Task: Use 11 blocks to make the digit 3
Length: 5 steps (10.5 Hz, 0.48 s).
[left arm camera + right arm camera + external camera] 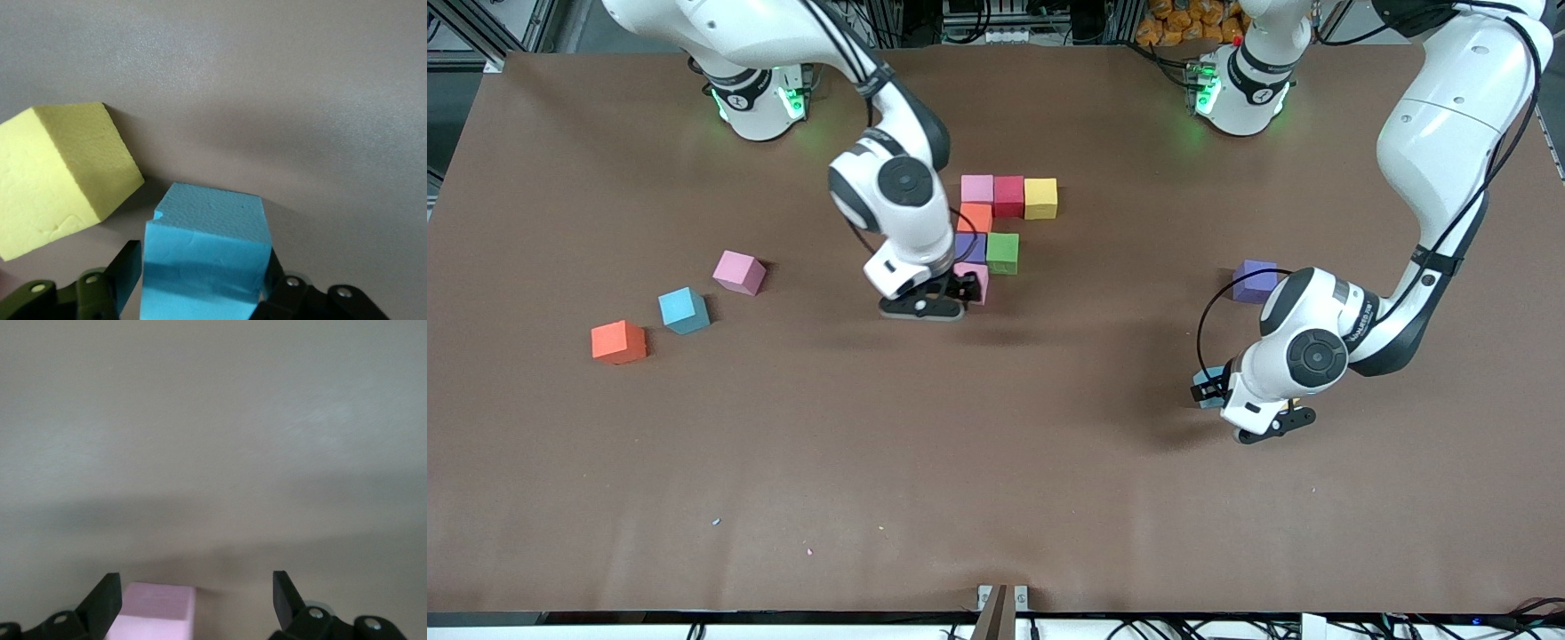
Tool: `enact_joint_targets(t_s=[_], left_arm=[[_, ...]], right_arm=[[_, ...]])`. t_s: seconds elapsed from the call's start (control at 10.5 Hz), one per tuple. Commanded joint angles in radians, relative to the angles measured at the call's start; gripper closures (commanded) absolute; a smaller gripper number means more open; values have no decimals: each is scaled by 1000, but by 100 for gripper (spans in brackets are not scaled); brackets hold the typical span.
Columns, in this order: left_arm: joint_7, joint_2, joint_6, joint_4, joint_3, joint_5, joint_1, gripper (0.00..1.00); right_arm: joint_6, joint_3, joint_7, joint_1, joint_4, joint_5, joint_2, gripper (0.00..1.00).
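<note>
Blocks cluster mid-table: pink (976, 188), red (1009, 196), yellow (1040, 198) in a row, orange (975, 218), purple (970, 247), green (1002, 252) nearer the camera. Right gripper (951, 292) sits low, fingers spread, beside another pink block (157, 610). Left gripper (200, 283) straddles a light-blue block (207, 257) on the table; whether it pinches, cannot tell. A yellow cube (60, 177) lies just beside.

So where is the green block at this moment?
In the front view, the green block sits in the cluster mid-table, beside a purple block and nearer the camera than the red block.
</note>
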Motion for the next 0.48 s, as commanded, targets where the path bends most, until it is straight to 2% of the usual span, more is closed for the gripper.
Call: enact_joint_targets(t_s=[0.0,0.29,0.38], left_arm=[[-13,2,6,10,5,24,-8,35],[-77,-9,3,10,3,6,-1,100],[-129,-16,-3,10,-1,6,-2,100]], right_arm=[[-11,4,-175,-58,-109,22,-79,0],[7,-17,-414,-106,-256,22,-180,0],[9,-26,-508,-130,-316,22,-223,0]])
